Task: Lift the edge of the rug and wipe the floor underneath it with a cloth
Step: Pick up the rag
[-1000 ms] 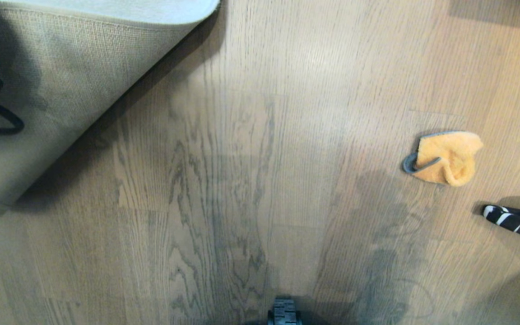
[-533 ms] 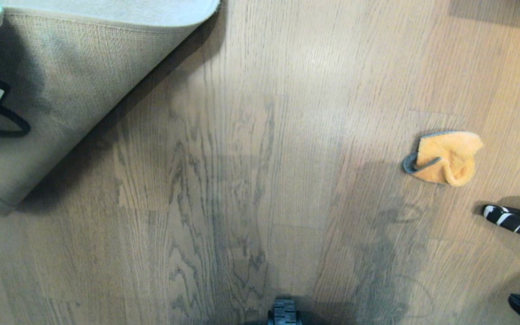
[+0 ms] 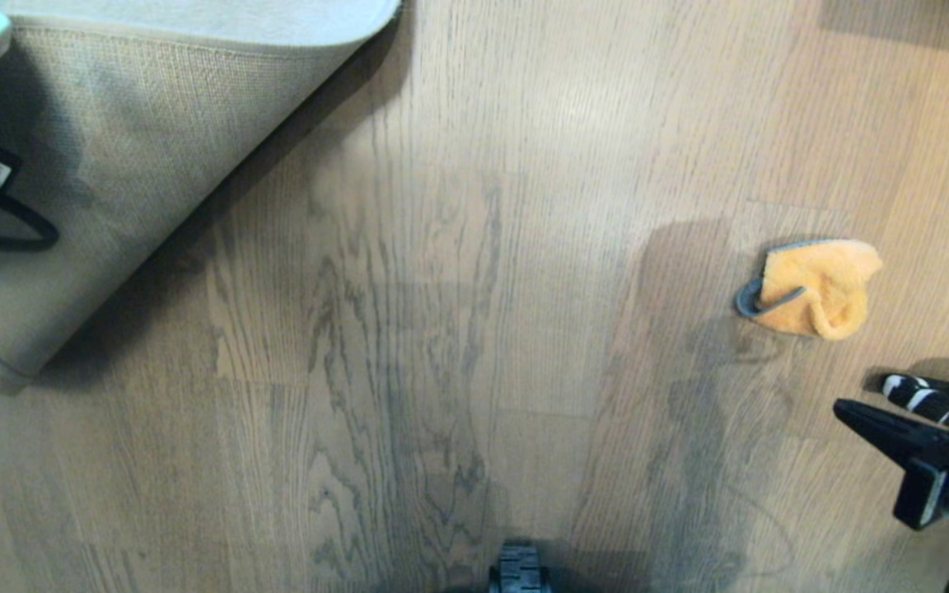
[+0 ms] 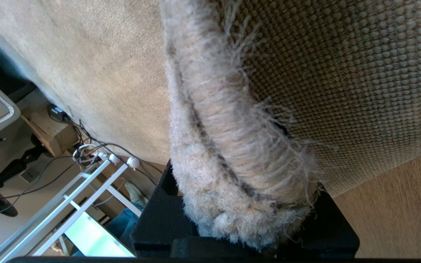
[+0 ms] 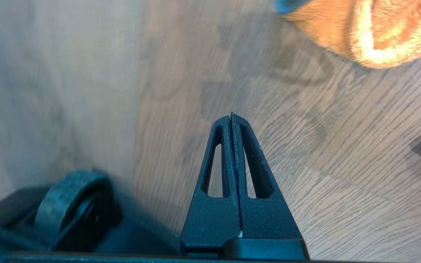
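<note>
While closed, right tool [image 3: 841,408] hovers near cloth [image 3: 820,284].

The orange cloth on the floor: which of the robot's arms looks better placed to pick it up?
The right. Its claw is empty, pinched shut, and hovers near the cloth, though it must open first. The left claw is clamped on the rug edge, holding it off the floor.

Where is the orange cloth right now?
In the head view the cloth lies on the floor at the right, just beyond the shut right gripper and a black-and-white striped object, untouched.
</note>
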Controlling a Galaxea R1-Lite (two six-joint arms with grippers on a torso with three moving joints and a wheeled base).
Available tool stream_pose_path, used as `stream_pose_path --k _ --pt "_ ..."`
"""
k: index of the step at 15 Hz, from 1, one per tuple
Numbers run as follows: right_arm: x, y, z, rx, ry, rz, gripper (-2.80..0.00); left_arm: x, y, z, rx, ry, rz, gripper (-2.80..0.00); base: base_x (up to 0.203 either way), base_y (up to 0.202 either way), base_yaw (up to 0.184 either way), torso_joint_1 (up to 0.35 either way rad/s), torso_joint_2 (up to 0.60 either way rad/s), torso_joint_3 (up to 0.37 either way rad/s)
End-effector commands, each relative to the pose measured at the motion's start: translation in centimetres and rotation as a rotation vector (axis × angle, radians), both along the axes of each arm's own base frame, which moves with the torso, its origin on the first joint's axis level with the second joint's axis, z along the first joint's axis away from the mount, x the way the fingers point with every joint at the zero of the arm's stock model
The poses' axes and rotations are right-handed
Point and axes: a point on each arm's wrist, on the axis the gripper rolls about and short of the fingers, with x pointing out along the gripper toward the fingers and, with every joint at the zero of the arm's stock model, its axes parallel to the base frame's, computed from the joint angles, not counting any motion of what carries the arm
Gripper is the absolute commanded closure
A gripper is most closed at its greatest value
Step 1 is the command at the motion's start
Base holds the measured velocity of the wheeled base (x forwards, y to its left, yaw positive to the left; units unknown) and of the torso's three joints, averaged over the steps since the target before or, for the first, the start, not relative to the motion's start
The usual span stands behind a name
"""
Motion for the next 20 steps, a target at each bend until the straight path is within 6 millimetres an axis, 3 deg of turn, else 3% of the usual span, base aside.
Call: stream_pose_path --k 1,6,7,14,20 --pt "3.3 -0.4 0.2 0.010 0.039 -0.045 0.00 0.1 0.0 -0.1 0.003 0.004 0.004 0.00 0.000 0.000 0.000 0.000 0.00 0.000" --pt "6.6 -1.1 0.9 0.041 -0.025 -0.096 0.00 0.2 0.0 -0.1 0.002 0.006 0.005 0.00 0.000 0.000 0.000 0.000 0.00 0.000" --pt "6.8 -1.1 0.8 0.044 -0.030 -0.096 -2.80 0.3 0.0 -0.2 0.002 0.010 0.005 0.00 0.000 0.000 0.000 0.000 0.00 0.000" --pt "7.1 -1.7 1.1 0.063 -0.061 -0.123 -2.80 0.5 0.1 -0.3 0.001 0.013 0.019 0.00 0.000 0.000 0.000 0.000 0.00 0.000" --pt "9.8 -2.7 1.5 0.063 -0.104 -0.163 -2.80 0.6 0.1 -0.4 0.001 0.018 0.019 0.00 0.000 0.000 0.000 0.000 0.00 0.000"
